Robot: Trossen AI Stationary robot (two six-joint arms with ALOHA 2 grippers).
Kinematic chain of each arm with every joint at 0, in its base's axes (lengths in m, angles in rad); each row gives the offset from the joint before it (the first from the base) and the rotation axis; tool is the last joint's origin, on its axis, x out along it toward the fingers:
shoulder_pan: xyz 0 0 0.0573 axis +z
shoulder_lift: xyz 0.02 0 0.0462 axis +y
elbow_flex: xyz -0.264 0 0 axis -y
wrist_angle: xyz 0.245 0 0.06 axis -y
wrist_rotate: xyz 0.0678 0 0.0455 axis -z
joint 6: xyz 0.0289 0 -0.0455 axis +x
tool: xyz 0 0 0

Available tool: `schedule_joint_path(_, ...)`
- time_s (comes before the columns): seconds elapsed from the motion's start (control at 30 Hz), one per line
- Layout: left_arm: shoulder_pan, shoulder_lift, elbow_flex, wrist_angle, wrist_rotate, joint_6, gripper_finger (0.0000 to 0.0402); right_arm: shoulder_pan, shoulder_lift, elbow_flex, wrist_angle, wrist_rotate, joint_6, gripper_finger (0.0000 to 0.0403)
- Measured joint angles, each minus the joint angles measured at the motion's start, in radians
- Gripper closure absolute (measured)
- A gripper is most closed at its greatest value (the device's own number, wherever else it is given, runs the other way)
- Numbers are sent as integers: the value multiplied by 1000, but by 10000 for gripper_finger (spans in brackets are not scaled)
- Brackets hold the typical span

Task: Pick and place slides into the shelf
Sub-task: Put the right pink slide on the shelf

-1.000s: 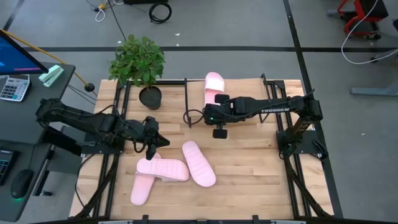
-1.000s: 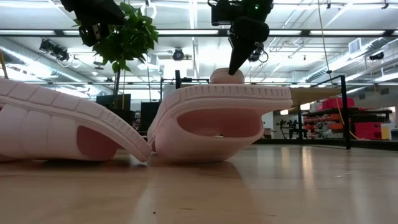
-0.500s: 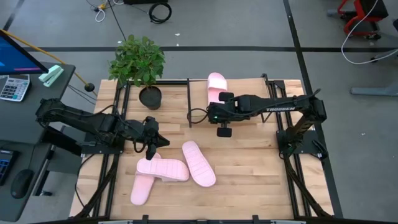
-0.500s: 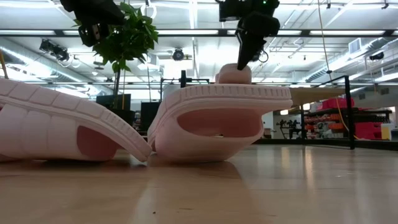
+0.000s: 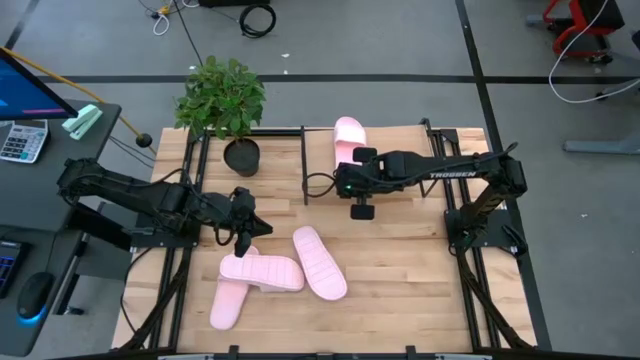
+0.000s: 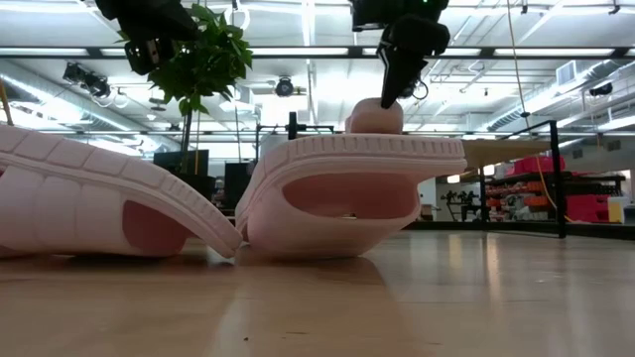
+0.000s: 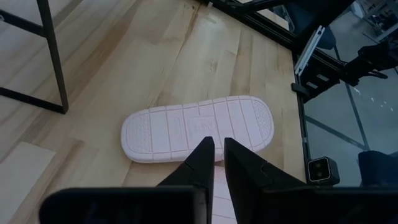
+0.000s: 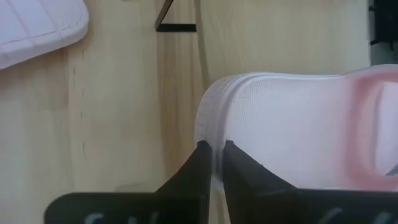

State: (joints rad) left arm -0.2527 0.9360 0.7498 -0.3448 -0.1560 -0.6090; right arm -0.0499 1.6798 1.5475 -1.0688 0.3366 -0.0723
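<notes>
One pale pink slide (image 5: 347,135) lies at the table's far middle, inside the shelf's black frame (image 5: 301,160). My right gripper (image 5: 352,166) is shut on that slide's near end. It also shows in the right wrist view (image 8: 214,149) and the low view (image 6: 389,97). Three more slides lie near the front. One is sole-up (image 5: 318,262), and another (image 5: 262,271) rests across the third (image 5: 226,303). My left gripper (image 5: 243,240) hangs shut above them and touches nothing (image 7: 216,142). My right gripper pinches the slide's heel-end rim, away from the wide strap (image 8: 286,118), between its two fingertips. The fingers point down at it from above (image 6: 389,97). The front slide (image 6: 347,198) hides the held slide's underside in the low view, so I cannot tell whether it is lifted.
A potted plant (image 5: 225,105) stands at the far left corner of the tabletop. Black frame rails run along both table sides (image 5: 470,260). A desk with a calculator (image 5: 22,140) sits to the left. Bare wood lies at the near right (image 5: 410,270).
My right gripper has shifted a little toward the table's right, and the pink slide it holds has moved with it. In the low view the slide sits slightly farther right and higher than before. Most of this happened in the first half second.
</notes>
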Motion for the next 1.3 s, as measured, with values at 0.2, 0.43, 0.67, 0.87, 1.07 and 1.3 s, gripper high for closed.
schedule_joint_path(0.2,0,0,0,-1,0,0,359,-1,0,0,-3,-19,0,367)
schedule_joint_path(0.43,0,0,0,-1,0,-1,358,-1,0,0,-3,-34,1,314)
schedule_joint_path(0.67,0,0,0,-1,0,-1,358,-1,0,0,-2,-36,2,267)
schedule_joint_path(0.87,0,0,0,-14,0,-8,357,32,-20,53,-84,-61,194,254)
schedule_joint_path(1.07,0,0,0,-34,0,-8,360,171,-62,50,-90,-161,325,256)
schedule_joint_path(1.3,0,0,0,-35,0,19,356,395,-66,49,-90,-221,351,256)
